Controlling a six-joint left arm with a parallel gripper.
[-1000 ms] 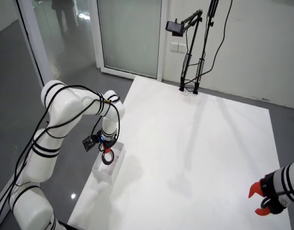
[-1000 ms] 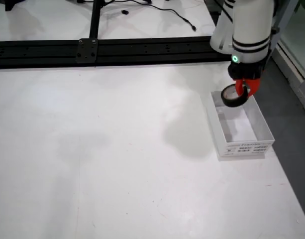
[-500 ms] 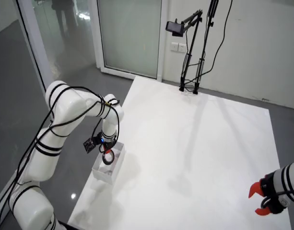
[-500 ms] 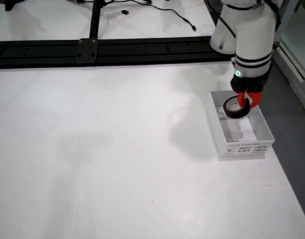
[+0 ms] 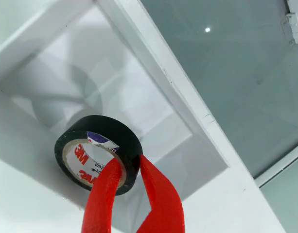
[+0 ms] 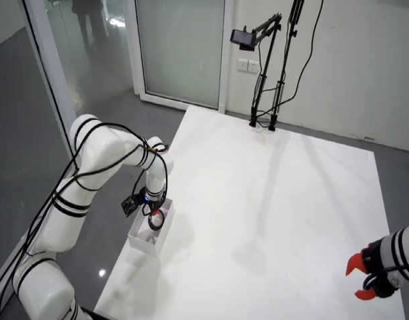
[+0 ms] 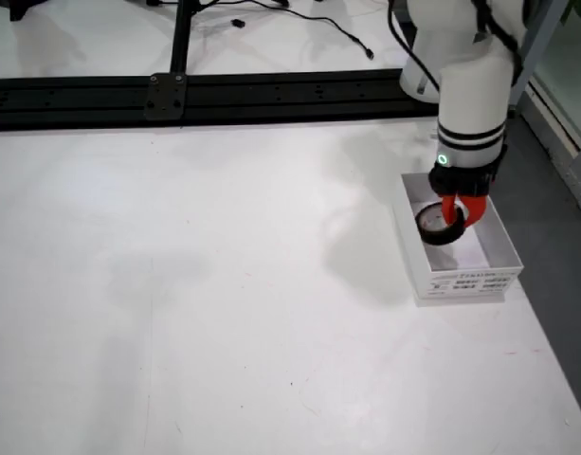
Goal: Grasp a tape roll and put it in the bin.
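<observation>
The tool (image 5: pixel 131 172) pinches the light, stiff tape roll (image 5: pixel 97 153) through its wall, one red finger inside the core, over the bin (image 7: pixel 499 248).

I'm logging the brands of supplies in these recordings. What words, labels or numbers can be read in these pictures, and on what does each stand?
"3M", red, printed twice on the inner core of the black tape roll held by the gripper.
"Vinyl", small print on the same core; the rest of that line is too small to read.
Black print on the label on the white bin: too blurred to read.
</observation>
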